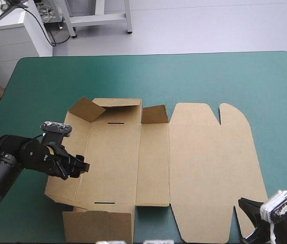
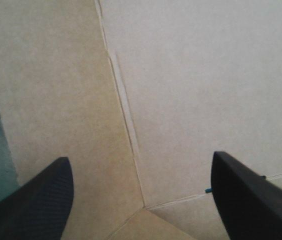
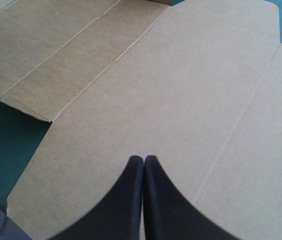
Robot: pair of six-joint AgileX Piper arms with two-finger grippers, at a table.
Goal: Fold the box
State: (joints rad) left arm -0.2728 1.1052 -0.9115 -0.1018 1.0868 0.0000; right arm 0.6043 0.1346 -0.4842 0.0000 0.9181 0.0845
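Teal-green counter (image 1: pixel 209 76) is carrying the mostly flat box (image 1: pixel 199 168); left pincer (image 2: pixel 141 167) is hovering wide over its left panels, right pincer (image 3: pixel 144 159) is sitting closed.

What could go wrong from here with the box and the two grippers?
The left gripper is open over a crease on the left side of the box; pushing there might slide the whole sheet instead of raising a wall. The right gripper is shut at the flat lid's near edge, holding nothing, so nothing seems to pin the box to the teal-green cover.
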